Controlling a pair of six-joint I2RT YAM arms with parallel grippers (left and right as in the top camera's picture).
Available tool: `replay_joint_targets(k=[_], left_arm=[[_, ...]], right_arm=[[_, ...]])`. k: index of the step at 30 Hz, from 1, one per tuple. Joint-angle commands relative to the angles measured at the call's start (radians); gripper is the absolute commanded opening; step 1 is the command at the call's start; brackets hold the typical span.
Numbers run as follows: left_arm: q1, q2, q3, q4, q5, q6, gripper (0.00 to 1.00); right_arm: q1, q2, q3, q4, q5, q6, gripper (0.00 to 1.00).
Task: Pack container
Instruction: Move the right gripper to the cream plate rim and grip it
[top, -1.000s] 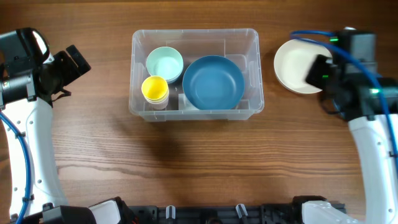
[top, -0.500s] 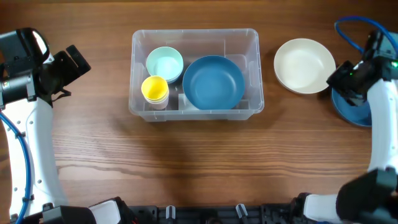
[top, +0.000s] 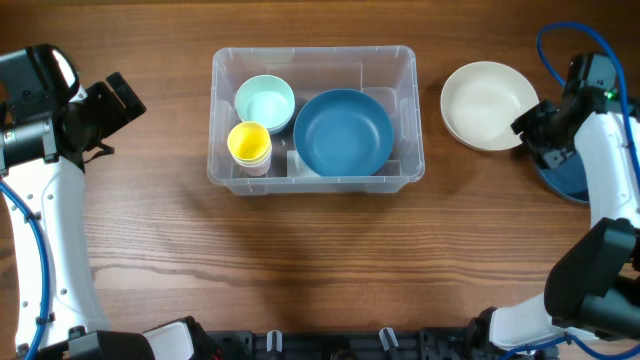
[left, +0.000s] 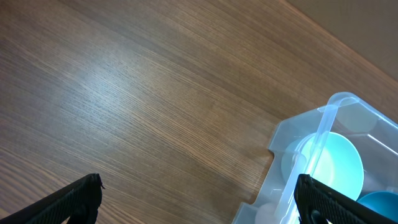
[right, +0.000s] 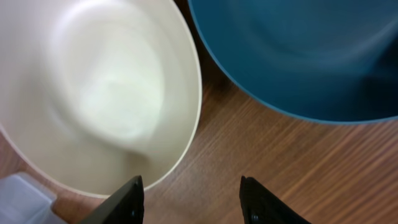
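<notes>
The container (top: 405, 75) stands upright on the wooden table (top: 300, 260), at the centre and toward the far edge, with its long side running left to right. It has no lid on.

Contents of the container:
- A pale teal bowl (top: 264, 102) sits in the far left part.
- A yellow cup (top: 249, 143) stands just near of that bowl, against the near left wall, mouth up.
- A large blue bowl (top: 342, 132) fills the right half, its rim close to the teal bowl.

To the right of the container, apart from it, a cream bowl (top: 488, 105) rests on the table, mouth up. A dark blue dish (top: 565, 182) lies further right, partly covered by the right arm.

The right gripper (right: 194, 202) hangs above the gap between the cream bowl and the dark blue dish. Its jaws are apart, with only bare wood between them. One fingertip (right: 127, 198) overlaps the cream bowl's rim in the wrist view; whether they touch cannot be determined.

The left gripper (left: 199, 202) is at the far left, well apart from the container and aimed toward its left end. Its jaws are spread wide and hold nothing.
</notes>
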Motion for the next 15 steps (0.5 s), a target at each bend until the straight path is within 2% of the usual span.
replay_joint_targets(k=[1,15], left_arm=[[0.005,-0.014,0.014,-0.001,0.011,-0.013,1.00],[0.005,-0.014,0.014,-0.001,0.012,-0.013,1.00]], right_arm=[[0.006,0.018,-0.061,0.054,-0.009,0.042,0.51],[0.006,0.019,-0.225,0.303,-0.009,0.097,0.50]])
